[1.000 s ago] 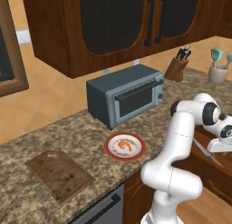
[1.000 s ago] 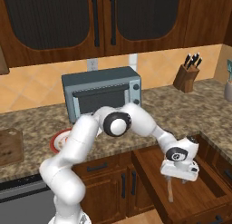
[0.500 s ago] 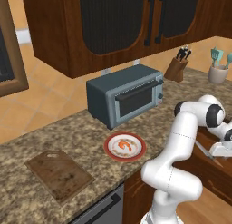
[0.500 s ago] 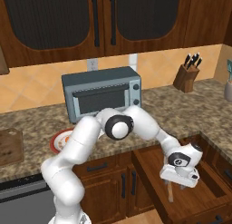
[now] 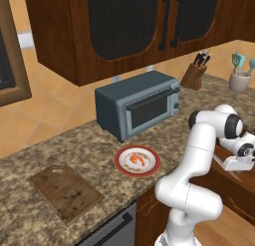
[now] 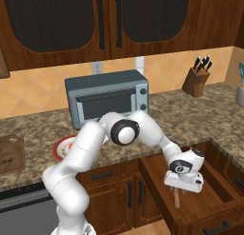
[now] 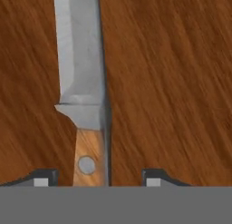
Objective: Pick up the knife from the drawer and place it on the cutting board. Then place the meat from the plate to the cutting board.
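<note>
Two jobs are set me, and neither is finished yet, as far as I can judge. The knife (image 7: 84, 82) lies flat on the dark brown wood floor of the drawer (image 6: 224, 200), grey blade running away from my hand and brown handle coming in between my fingertips (image 7: 43, 177). My claw (image 6: 183, 184) is down inside the open drawer, straddling the handle with one tip on either side. The handle sits nearer my left tip than my right, with bare wood showing on the right side of it. The jaws stand part open; I cannot tell whether the pads are pressing on the handle, so I will not call it a grip.

From the right base view, the handle (image 6: 177, 199) pokes out below my hand toward the near edge of the drawer.

Further out, up on the speckled stone counter (image 5: 60, 150) to the left, the cutting board (image 5: 64, 192) lies bare with nothing on it. Just to its right, apart from it, sits the red-rimmed plate (image 5: 149, 169), and the small orange-pink meat (image 5: 136, 160) is curled in its middle, untouched. Behind the plate stands a blue-grey toaster oven (image 5: 139, 105), and at the far right a wooden knife block (image 5: 195, 73).

So what is left, by my reckoning: clamp on the handle, lift the knife out, carry it to the board, then come back for the meat.
</note>
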